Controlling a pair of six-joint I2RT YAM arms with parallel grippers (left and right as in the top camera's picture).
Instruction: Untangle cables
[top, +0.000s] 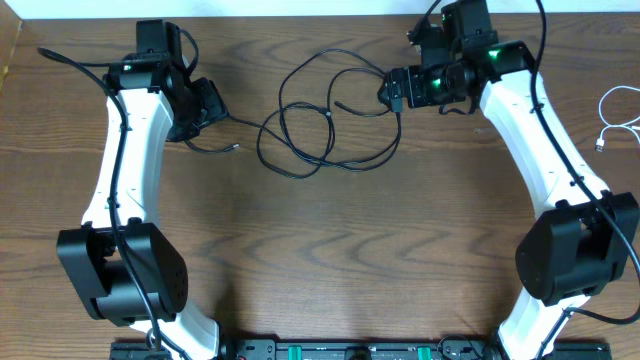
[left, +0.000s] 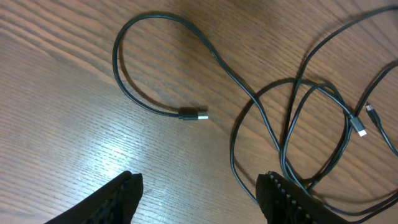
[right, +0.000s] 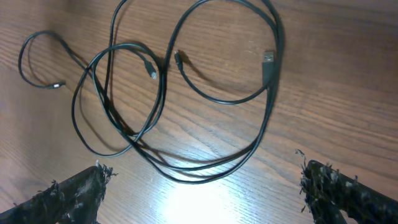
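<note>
Brown wood-grain table (top: 330, 250), glossy, with a pale glare patch (right: 186, 193).

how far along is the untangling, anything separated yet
Done: the white cable lies by itself at the right edge of the table, apart from the two black cables.
In hand: nothing. The left fingers and right fingers are open and empty above the black cables.
Left: their loops cross one another in several places mid-table and need pulling apart.
</note>
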